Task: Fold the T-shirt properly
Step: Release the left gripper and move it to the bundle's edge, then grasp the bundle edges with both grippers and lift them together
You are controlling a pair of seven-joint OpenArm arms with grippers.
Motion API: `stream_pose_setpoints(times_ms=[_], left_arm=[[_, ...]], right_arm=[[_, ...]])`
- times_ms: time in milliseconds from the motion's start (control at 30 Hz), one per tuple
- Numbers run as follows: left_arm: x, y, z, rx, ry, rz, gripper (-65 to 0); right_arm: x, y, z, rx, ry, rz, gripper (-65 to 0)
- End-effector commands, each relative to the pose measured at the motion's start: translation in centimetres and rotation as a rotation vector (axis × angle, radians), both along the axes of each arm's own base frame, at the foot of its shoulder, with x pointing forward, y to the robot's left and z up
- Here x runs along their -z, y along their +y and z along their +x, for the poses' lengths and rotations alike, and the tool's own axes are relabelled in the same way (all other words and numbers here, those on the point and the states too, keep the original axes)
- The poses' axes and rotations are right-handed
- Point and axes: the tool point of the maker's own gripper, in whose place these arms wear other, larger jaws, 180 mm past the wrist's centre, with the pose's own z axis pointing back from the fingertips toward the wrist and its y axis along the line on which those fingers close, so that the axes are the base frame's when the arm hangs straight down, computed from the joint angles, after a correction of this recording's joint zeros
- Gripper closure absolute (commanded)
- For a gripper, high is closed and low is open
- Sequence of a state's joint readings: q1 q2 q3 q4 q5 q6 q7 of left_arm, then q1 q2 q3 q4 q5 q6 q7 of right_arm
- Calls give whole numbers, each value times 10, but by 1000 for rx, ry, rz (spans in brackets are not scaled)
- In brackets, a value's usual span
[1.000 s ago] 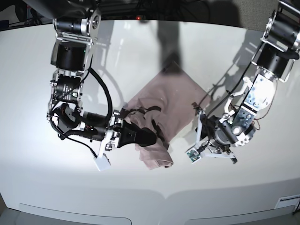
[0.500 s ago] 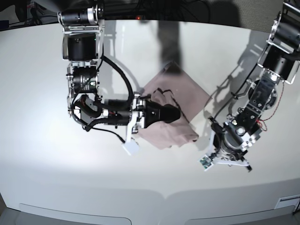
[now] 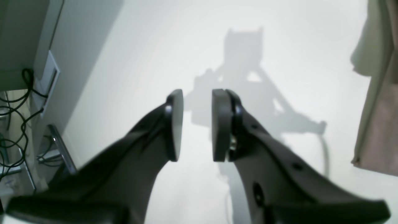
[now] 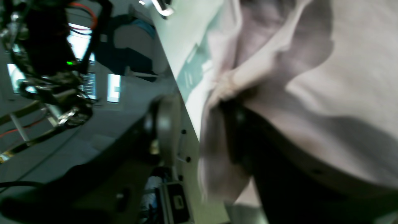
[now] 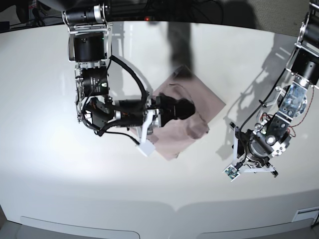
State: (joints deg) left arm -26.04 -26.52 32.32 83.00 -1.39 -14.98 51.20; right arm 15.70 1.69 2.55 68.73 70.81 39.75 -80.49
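The T-shirt (image 5: 205, 106) lies as a folded pink-mauve bundle at mid-table, with a rumpled fold on top. My right gripper (image 5: 188, 108) reaches over it from the left. In the right wrist view its jaws (image 4: 200, 130) stand apart, and a bunched edge of the T-shirt (image 4: 311, 77) hangs loosely between them against the dark right finger. My left gripper (image 3: 197, 124) hovers over bare table to the right of the shirt, open with nothing between its pads. The T-shirt's edge (image 3: 377, 130) shows at the far right of the left wrist view.
The white table (image 5: 60, 164) curves to a front edge near the bottom. In the left wrist view the table's side edge is at the left, with cables (image 3: 12, 102) beyond it. The left arm (image 5: 271, 134) stands at the right side.
My right gripper carried the shirt's fold rightward over the bundle and its jaws have parted. The left arm drew away to the right and toward the front edge.
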Motion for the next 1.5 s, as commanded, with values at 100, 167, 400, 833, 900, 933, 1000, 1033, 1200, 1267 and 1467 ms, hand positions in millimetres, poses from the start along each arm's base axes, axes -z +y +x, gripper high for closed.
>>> stream_pose_setpoints(times_ms=[100,167,400,833,900,933,1000,1033,1200,1267,1467], left_arm=[[-22,0,14,2,-67,-11,-150],[-22,0,14,1,-67,-11,-150],[-18,0,9,-99,-16,-102,-150],[-81,-7,23,-239,-144,-323,-149],[-82,-23,12,-229,-130,-411,-149],[-80,-32,5,-222,-121,-446,-149],[-74,-52,-13,-198,-100,-499,-149],[-71,-62,-24,-182,-88,-521,-150],[-62,-99,-72,-132,-44,-612,-149],[-53,-108,-87,-137,-16,-633,-150],[-10,-134,-134,-186,81,-748,-150]], right_arm=[[-18,11,5,-26,-49,38,-270],[-25,18,1,-48,-49,81,-270],[-51,22,12,-52,-90,159,-270],[-46,-57,118,293,-298,-240,-270],[-42,-61,120,303,-303,-272,-270],[-40,-62,121,306,-305,-285,-270],[-39,-65,123,319,-314,-299,-270],[-39,-66,125,327,-320,-306,-270],[-32,-72,129,344,-338,-363,-270],[-27,-69,124,322,-328,-377,-270],[-2,-51,103,234,-309,-429,-270]])
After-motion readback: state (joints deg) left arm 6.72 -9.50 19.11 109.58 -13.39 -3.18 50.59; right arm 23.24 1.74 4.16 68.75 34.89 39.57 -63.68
